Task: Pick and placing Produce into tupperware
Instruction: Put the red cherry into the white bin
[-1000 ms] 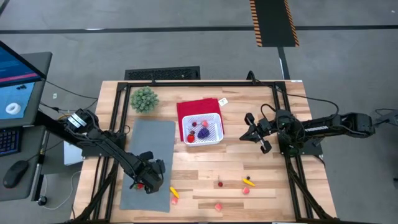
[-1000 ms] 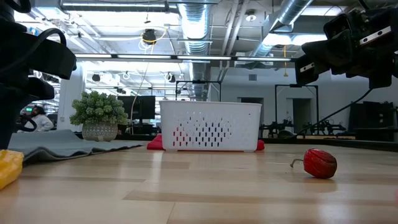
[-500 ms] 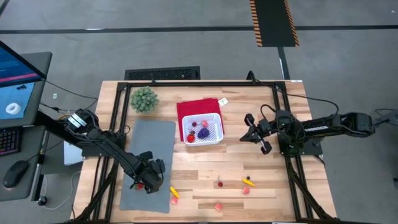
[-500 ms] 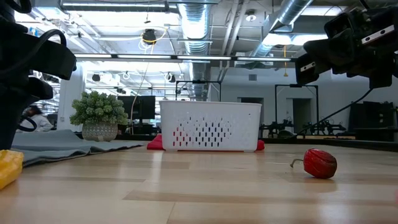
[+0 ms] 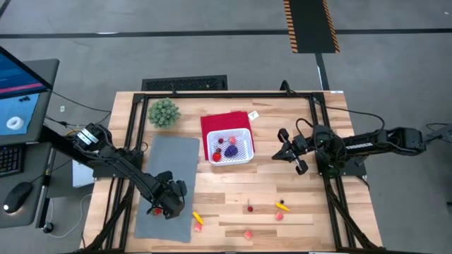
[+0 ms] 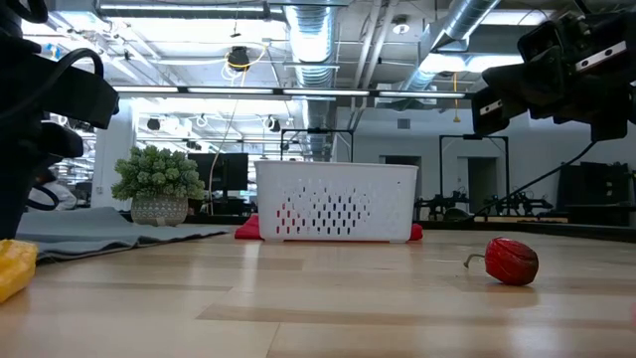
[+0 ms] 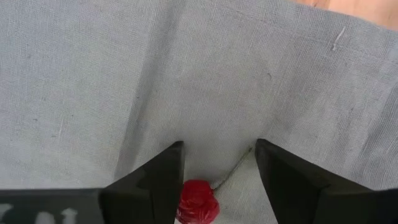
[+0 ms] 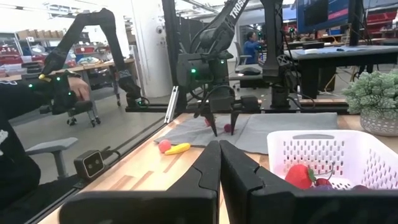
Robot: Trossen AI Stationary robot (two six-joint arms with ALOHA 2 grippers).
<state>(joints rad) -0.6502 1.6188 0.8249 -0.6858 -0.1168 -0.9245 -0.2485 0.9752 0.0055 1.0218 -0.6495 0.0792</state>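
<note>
- The table (image 5: 233,190) carries, from far side to near, a green bushy plant (image 5: 163,112), a red cloth (image 5: 219,125) with the white tupperware (image 5: 231,147) on it, a grey mat (image 5: 167,185) on the left, and loose produce scattered along the near edge.
- The tupperware already holds several pieces, red, pink and one purple; the right wrist view shows a red one against its latticed wall (image 8: 323,163).
- The left gripper (image 5: 161,207) is low over the near part of the grey mat, well apart from the tupperware, which lies toward the far right from it.
- The right gripper (image 5: 289,154) waits just right of the tupperware, above the table, its fingers pressed together with nothing between them.
- In the left wrist view the left gripper's two dark fingers (image 7: 163,180) stand apart, released, with a small red produce piece (image 7: 197,201) lying on the mat in the gap between them.
- That piece sits closer to one finger than the other, and its thin stem (image 7: 235,167) trails off toward the opposite finger; I cannot tell whether either finger touches it.
- The left arm is clearly the nearer one; my judgement is that closing calls for a slight centring first.
- A yellow piece (image 5: 198,219) lies just beside the mat's near right corner.
</note>
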